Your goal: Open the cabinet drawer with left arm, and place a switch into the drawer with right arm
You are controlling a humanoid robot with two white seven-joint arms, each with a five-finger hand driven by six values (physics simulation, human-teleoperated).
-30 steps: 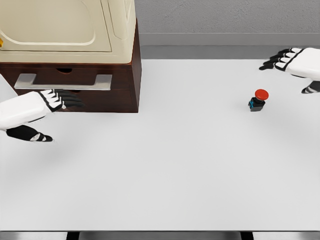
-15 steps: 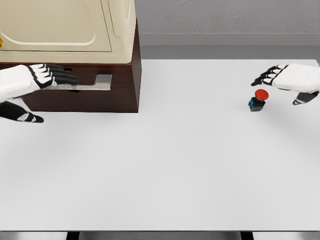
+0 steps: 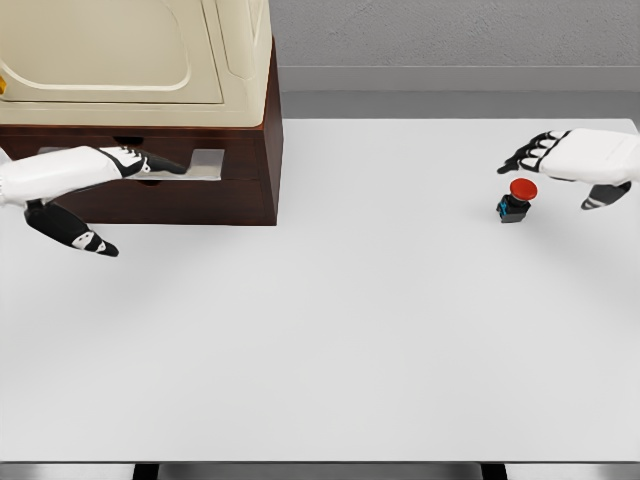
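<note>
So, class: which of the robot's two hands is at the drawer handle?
The left hand, its fingers laid over the silver drawer handle. The right hand hovers apart, beside the red-topped switch.

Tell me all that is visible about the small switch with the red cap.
The switch is a small push button: a round red cap on a dark, boxy base with a blue spot. It stands upright on the white table, far right. Nothing touches it; the right hand hovers just behind and above it, fingers spread.
</note>
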